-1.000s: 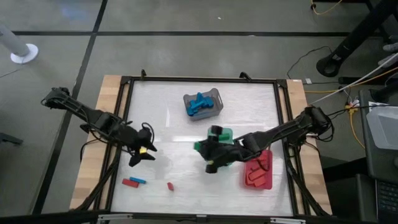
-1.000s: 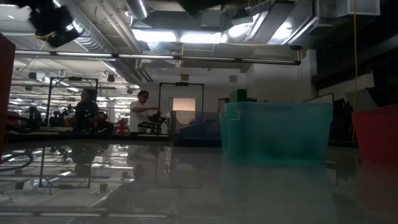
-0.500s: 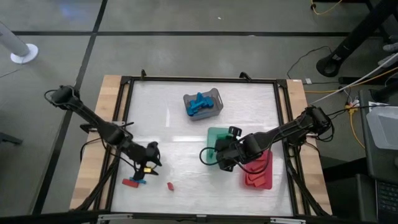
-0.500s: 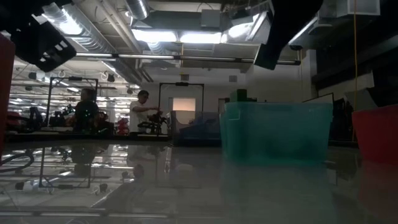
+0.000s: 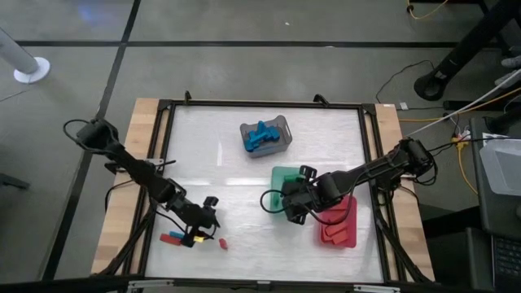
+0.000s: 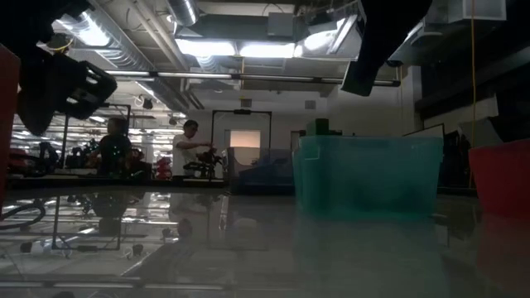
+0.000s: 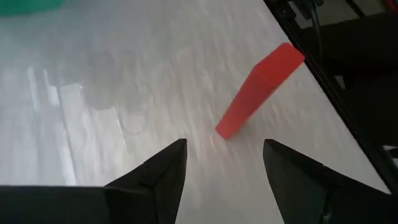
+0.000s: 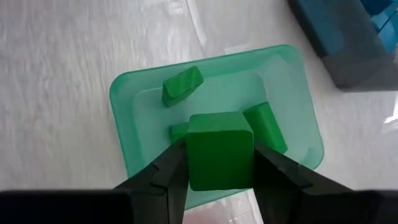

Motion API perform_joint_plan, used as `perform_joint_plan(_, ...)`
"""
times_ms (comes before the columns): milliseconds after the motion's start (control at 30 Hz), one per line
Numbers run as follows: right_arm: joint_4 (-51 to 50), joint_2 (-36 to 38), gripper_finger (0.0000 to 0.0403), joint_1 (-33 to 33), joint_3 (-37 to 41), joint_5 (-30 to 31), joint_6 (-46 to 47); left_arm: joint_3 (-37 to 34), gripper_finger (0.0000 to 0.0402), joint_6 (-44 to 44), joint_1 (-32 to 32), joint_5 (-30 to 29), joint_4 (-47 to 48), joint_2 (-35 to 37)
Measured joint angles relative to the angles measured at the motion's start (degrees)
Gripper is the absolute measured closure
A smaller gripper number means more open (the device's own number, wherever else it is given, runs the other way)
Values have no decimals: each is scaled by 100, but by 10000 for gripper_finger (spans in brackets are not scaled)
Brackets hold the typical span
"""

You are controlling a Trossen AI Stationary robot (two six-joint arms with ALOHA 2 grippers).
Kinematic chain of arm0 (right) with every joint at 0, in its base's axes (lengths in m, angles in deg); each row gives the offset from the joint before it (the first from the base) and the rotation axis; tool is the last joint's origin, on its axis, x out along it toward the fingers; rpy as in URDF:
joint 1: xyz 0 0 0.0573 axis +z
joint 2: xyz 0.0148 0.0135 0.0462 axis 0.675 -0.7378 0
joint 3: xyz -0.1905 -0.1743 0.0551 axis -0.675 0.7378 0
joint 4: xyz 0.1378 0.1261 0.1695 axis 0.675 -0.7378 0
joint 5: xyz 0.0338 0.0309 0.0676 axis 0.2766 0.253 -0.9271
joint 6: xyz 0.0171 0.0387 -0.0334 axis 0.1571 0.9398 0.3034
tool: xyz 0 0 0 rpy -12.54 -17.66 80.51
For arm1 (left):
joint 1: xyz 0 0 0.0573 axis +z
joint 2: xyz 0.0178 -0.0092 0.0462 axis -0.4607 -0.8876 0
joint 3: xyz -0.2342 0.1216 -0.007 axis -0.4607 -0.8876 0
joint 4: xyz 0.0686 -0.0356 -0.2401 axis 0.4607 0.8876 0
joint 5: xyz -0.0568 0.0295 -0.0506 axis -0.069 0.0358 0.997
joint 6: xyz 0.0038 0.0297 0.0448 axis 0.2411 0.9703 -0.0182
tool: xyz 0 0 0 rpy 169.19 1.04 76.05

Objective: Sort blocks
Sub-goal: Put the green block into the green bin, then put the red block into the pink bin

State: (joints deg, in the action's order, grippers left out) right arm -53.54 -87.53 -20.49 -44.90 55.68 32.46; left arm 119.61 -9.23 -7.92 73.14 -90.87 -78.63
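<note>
Right gripper (image 8: 219, 163): clamped on a green cube (image 8: 219, 148), hanging above the green tray (image 8: 124, 106); in the high view it sits over that tray, right of the table's middle.
Left gripper (image 7: 224, 163): fingers spread, nothing between them, low over the table near its front left; a red bar (image 7: 260, 88) lies just ahead of the fingertips, apart from them.
Green tray: holds at least three green pieces; the cube is in the air above them, not yet set down.
Red tray (image 5: 345, 237): just beside the green tray, on its right and nearer the front edge; several red pieces (image 5: 335, 226) lie in it.
Grey basket (image 5: 281, 124): toward the back of the table, with a heap of blue pieces (image 5: 260, 137) inside.
Loose on the table: a red and a blue piece (image 5: 172, 238) lying together near the front left, and one small red piece (image 5: 222, 242) close by, right of the left gripper.
Done so far: most blocks appear sorted by colour into the three containers.
Left to do: release the green cube into its tray, then carry the last few loose pieces, red to the red tray and blue to the basket.
Stage: judged late in the task, with only a handful of blocks outstanding.
</note>
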Motion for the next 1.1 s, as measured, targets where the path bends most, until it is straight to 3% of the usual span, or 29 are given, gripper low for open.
perform_joint_plan(467,5,-2,142,-73,0,-133,116,2,204,447,-9,-31,-996,-634)
perform_joint_plan(1100,541,-2,132,-62,0,-183,117,0,208,720,-111,81,-2027,-1714)
